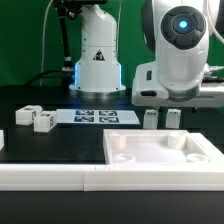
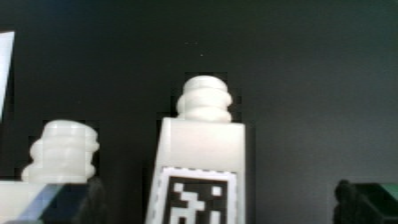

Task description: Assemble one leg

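Note:
Two white legs (image 1: 151, 120) (image 1: 173, 118) lie side by side on the black table, just behind the large white tabletop (image 1: 155, 153). My gripper (image 1: 162, 104) hangs right above them, open. In the wrist view one leg (image 2: 201, 150) shows its black-and-white tag and a ridged peg end; it lies between my dark fingers (image 2: 370, 200) without visible contact. My gripper (image 2: 210, 205) holds nothing. The other leg (image 2: 68, 150) sits beside it, partly behind one finger. Two more legs (image 1: 27, 114) (image 1: 44, 122) lie at the exterior view's left.
The marker board (image 1: 95, 117) lies flat in the middle in front of the robot base (image 1: 97, 65). A long white bar (image 1: 50, 178) runs along the front edge. A white piece (image 1: 2, 140) shows at the far left edge.

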`<control>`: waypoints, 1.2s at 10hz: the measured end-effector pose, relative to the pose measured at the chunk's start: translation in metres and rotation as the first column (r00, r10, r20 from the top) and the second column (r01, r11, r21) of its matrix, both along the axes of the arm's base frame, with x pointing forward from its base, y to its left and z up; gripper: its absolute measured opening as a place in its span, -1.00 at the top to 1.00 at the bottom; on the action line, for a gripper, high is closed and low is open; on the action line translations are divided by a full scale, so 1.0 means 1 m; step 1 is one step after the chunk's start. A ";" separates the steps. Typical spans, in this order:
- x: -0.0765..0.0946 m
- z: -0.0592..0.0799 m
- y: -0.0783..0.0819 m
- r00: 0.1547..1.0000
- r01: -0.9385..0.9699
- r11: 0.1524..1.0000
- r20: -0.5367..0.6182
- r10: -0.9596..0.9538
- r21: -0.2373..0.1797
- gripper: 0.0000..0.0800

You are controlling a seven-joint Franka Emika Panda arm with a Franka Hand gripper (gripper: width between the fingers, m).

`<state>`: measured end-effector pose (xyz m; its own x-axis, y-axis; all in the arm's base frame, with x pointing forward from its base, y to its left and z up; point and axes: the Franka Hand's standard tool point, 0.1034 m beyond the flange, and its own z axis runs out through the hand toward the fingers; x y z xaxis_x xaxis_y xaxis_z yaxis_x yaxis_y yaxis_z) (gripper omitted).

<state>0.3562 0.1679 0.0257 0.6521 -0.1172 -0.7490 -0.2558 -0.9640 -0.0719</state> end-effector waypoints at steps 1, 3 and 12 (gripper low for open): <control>-0.001 0.000 0.001 1.000 -0.002 1.000 -0.001 0.002 0.000 -0.62; -0.001 0.000 0.002 1.000 -0.005 1.000 -0.002 0.005 -0.001 -0.62; -0.001 0.000 0.004 1.000 -0.005 1.000 -0.004 0.005 -0.003 -0.62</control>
